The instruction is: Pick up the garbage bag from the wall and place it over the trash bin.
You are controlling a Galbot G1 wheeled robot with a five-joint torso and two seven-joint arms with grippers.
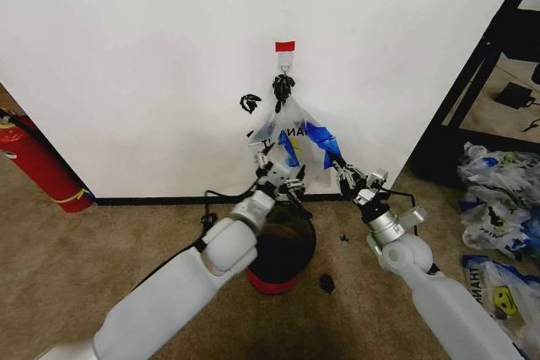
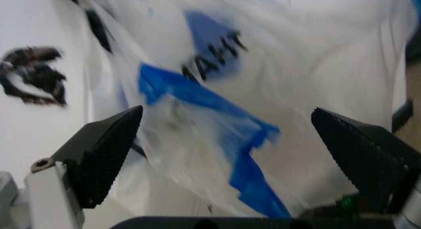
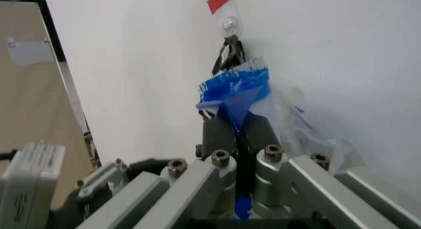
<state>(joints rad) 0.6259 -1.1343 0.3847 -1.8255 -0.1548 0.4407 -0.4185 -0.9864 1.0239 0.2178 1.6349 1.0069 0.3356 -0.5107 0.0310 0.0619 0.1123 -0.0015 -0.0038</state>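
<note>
Item 1, the garbage bag (image 1: 294,142): I see it hanging from the hook (image 1: 285,61) on the wall (image 1: 126,65), just under a short strip of red tape (image 1: 285,45). Thin white plastic, blue patches, black lettering. Its lower part spreads out directly above the trash bin (image 1: 285,252).

Item 2, the trash bin: black body, red bottom, standing on the carpet (image 1: 126,233) close to the black baseboard (image 1: 152,201), between my two arms.

Item 3, my left gripper (image 1: 288,186): raised at the bag's lower left side. In the left wrist view the two black fingers (image 2: 105,152) stand wide apart with the bag's plastic (image 2: 263,81) between them, not clamped.

Item 4, my right gripper (image 1: 348,174): at the bag's lower right edge. In the right wrist view its fingers (image 3: 220,135) are pressed together on a pinched fold of blue-printed plastic (image 3: 235,88), so it holds the bag.

Item 5, surroundings: a red fire extinguisher (image 1: 38,164) at the far left by the wall; a heap of similar printed bags (image 1: 498,208) on the floor at the right, beside a black shelf frame (image 1: 481,73); a small black scrap (image 1: 327,283) on the carpet near the bin.
</note>
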